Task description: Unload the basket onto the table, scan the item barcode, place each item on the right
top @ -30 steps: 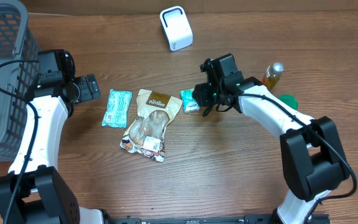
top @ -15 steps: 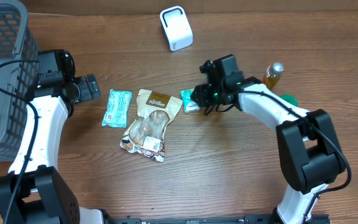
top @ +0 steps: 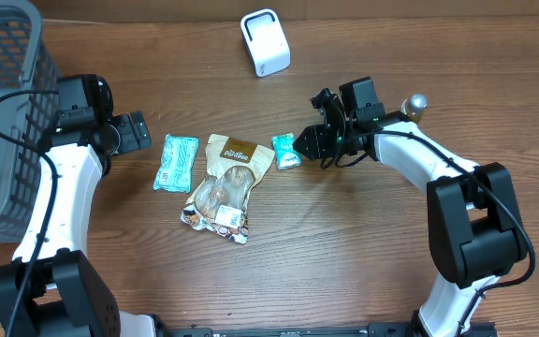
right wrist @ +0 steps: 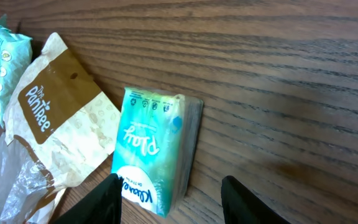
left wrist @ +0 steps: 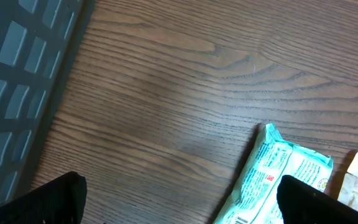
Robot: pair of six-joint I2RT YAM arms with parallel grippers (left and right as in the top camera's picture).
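A small teal tissue pack (top: 286, 151) lies on the table just right of a brown snack bag (top: 225, 183). My right gripper (top: 307, 145) is low at the pack's right end. In the right wrist view the tissue pack (right wrist: 154, 149) has its near end between the open fingers (right wrist: 106, 200). The left finger overlaps its edge, and a gap of bare wood separates it from the right finger. A teal wipes pack (top: 175, 162) lies left of the bag. My left gripper (top: 141, 131) hangs open beside it, holding nothing. The white scanner (top: 265, 42) stands at the back.
A grey basket (top: 3, 112) fills the left edge, and its wall (left wrist: 17, 81) shows in the left wrist view. The wipes pack (left wrist: 278, 177) lies by the left gripper's right finger. A bottle with a silver cap (top: 415, 102) stands behind my right arm.
My right arm has shifted a little to the right and turned, now covering most of the bottle. Its jaws have narrowed slightly around the tissue pack's end. The left arm and the items have not moved.
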